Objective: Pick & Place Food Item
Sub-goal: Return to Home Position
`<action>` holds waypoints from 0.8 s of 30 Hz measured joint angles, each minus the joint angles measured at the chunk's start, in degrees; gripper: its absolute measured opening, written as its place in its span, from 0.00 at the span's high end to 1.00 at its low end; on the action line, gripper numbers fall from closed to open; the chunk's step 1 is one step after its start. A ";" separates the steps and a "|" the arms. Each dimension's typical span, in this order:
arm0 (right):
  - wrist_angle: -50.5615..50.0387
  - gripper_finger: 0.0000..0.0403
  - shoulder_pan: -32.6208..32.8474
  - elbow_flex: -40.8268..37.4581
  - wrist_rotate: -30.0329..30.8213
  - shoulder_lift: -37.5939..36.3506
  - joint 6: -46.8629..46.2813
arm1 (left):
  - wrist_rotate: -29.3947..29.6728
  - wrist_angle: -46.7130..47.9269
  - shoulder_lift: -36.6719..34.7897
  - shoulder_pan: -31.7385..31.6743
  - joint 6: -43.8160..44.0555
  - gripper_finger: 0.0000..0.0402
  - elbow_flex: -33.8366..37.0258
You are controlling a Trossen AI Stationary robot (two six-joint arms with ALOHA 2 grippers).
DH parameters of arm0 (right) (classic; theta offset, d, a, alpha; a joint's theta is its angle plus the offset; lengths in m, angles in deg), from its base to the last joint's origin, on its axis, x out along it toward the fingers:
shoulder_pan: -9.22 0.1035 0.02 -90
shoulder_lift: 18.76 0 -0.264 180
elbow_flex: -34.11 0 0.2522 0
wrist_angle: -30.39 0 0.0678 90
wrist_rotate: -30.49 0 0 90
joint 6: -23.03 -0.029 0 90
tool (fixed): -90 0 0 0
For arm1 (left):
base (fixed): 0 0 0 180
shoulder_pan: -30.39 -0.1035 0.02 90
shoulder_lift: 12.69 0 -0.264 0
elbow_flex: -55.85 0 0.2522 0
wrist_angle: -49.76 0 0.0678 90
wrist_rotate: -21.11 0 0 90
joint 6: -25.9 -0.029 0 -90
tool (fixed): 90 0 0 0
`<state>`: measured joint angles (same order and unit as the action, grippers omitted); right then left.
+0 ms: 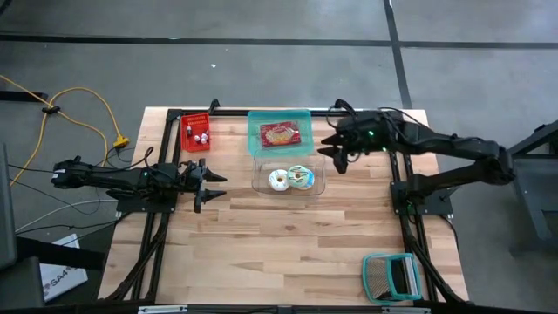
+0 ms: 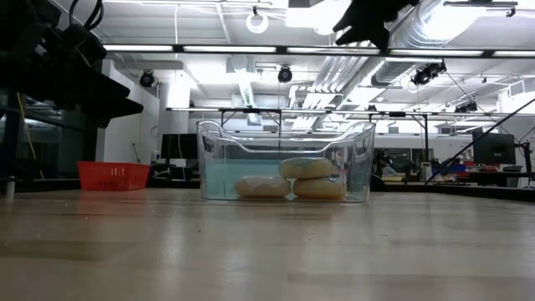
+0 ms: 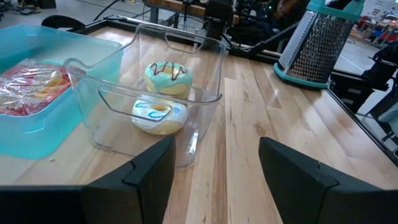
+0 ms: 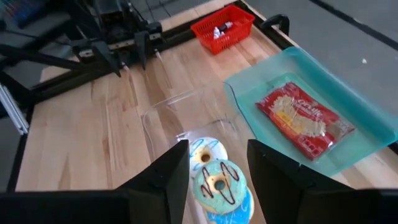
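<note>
The right gripper (image 1: pixel 334 150), partly open and empty, is hovering above the donuts (image 1: pixel 301 177) in the transparent bin (image 1: pixel 261 164) just ahead, risking clipping the bin's rim if swinging home low.

My pale wooden bench (image 1: pixel 288 249) stands on a grey concrete floor (image 1: pixel 261 61) crossed by dark lines. A yellow cable (image 1: pixel 119 138) loops over the floor. Beyond the bench, long ceiling lights (image 2: pixel 234 48) and silver ducts (image 2: pixel 456 21) run overhead.

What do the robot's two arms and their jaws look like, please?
Both the left arm and right arm are black, slender jointed links; a small green light glows near the right wrist. Each ends in two flat, angular black jaws.
</note>
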<state>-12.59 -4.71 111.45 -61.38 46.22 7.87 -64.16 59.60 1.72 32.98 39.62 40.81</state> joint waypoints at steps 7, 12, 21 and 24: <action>13.52 0.63 -1.96 -19.28 0.04 -12.71 -3.10 | 0.00 -0.02 0.00 0.00 0.00 0.44 -0.01; 21.72 0.63 -3.11 -29.21 0.04 -19.40 -3.28 | 0.00 0.00 -0.02 0.00 0.00 0.44 0.01; 31.84 0.63 -3.11 -40.22 0.23 -25.50 -6.28 | 0.00 -0.01 0.00 0.01 0.00 0.44 0.00; 33.96 0.63 -3.11 -42.94 0.24 -26.24 -7.27 | 0.00 0.00 -0.01 0.00 0.00 0.44 -0.01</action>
<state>21.36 -7.82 68.51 -61.14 19.98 0.61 -64.16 59.60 1.71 32.98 39.62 40.79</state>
